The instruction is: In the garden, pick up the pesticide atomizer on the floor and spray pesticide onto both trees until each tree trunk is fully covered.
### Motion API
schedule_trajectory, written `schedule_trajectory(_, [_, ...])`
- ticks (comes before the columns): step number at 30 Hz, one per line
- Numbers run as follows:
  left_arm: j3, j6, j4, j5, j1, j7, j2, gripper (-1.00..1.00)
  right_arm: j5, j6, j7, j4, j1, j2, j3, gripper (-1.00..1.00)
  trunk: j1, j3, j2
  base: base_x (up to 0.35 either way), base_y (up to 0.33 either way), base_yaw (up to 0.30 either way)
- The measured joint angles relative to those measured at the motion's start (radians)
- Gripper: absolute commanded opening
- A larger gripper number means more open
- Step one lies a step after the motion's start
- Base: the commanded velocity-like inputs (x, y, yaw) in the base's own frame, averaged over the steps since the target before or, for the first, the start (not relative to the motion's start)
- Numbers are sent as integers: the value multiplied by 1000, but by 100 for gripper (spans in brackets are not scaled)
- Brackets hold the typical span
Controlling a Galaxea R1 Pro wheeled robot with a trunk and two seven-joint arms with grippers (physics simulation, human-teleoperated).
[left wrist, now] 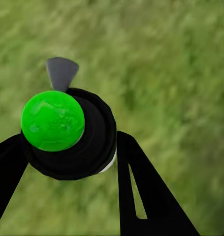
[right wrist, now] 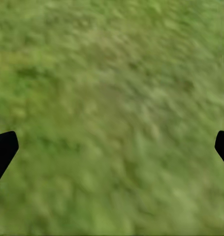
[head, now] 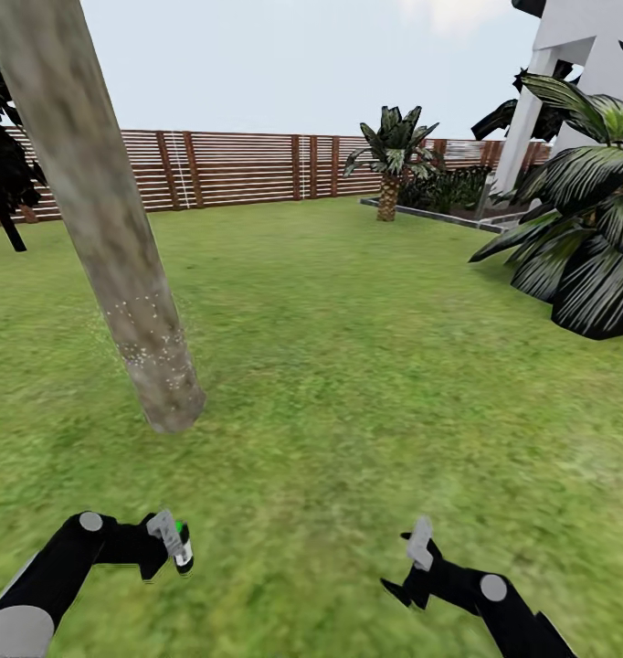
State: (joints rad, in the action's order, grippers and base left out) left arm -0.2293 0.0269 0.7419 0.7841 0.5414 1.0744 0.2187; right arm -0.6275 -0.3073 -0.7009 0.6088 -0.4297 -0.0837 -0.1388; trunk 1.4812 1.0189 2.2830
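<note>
already my left gripper (head: 179, 548) was clamped on the small dark pesticide atomizer with its green cap (left wrist: 52, 120), held low over the blurry green lawn (head: 348, 366), short of the thick mottled grey-beige tree trunk (head: 120, 265). my right gripper (right wrist: 112, 147) hung over bare grass with its 2 fingers wide apart, empty.

i judged the risk plainly: the white speckling reached only the lowest part of the trunk, so spraying from this low, set-back spot could leave the upper bark uncovered. the bottle sat between only 2 thin fingers, so a quick swing might twist it.

its long axis ran roughly along my wrist camera's line of sight, cap toward the camera. i could not tell which way the nozzle aimed.
</note>
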Motion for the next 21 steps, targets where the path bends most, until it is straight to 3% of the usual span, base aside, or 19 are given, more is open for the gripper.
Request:
schedule_trajectory(5, [21, -26, -22, 5, 12, 28, -28, -100, -10, 0, -14, 13, -6, 24, 23, 100, 0, 0, 0, 0, 0, 0])
schedule_trajectory(15, [77, -46, -26, 9, 68, 85, -86, -100, -4, 7, -70, 69, -8, 44, 79, 100, 0, 0, 0, 0, 0, 0])
schedule_trajectory(16, [82, -45, -26, 10, 74, 90, -91, -100, -4, 7, -75, 74, -8, 50, 85, -100, 0, 0, 0, 0, 0, 0])
schedule_trajectory(18, [94, -45, -26, 12, 85, 101, -103, -100, -4, 7, -86, 86, -8, 61, 96, -100, 0, 0, 0, 0, 0, 0])
schedule_trajectory(19, [261, -46, -27, 17, 97, 176, -114, -100, -1, 6, -238, 186, -9, 77, 169, -100, 0, 0, 0, 0, 0, 0])
schedule_trajectory(20, [281, -46, -25, 12, 98, 180, -180, -100, -4, 7, -246, 204, -8, 93, 173, -100, 0, 0, 0, 0, 0, 0])
schedule_trajectory(21, [283, -45, -26, 14, 98, 180, -176, -100, -5, 8, -247, 216, -8, 105, 174, -100, 0, 0, 0, 0, 0, 0])
